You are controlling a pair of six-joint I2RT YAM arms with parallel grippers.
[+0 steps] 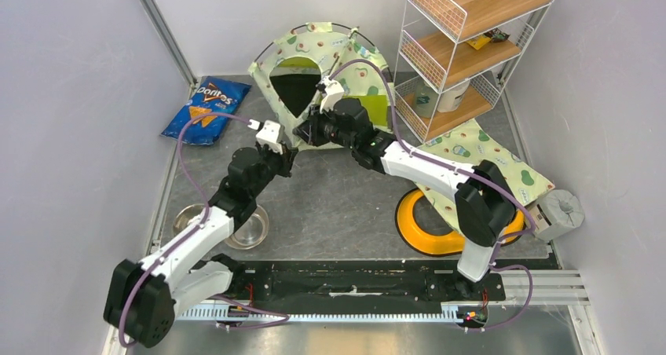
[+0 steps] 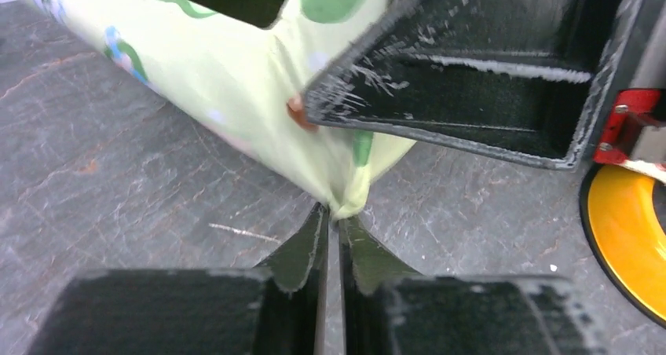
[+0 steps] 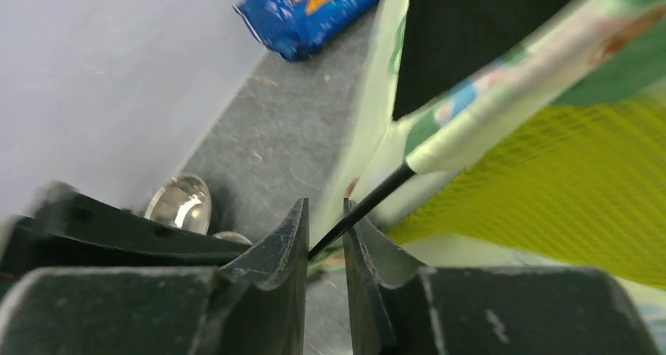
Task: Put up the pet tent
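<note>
Slate table (image 1: 345,206): tent (image 1: 310,45), chip bag (image 1: 206,110), mat (image 1: 503,155)

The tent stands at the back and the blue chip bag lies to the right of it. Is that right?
No. The blue chip bag lies to the left of the tent, as the top view shows. The tent does stand at the back.

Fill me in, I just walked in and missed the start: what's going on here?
Two robot arms are working on the pet tent, standing at the back of the table. The left end effector is almost closed at a bottom fabric corner; a pinch is unclear. The right end effector sits slightly open around a thin black pole emerging from a sleeve.
</note>
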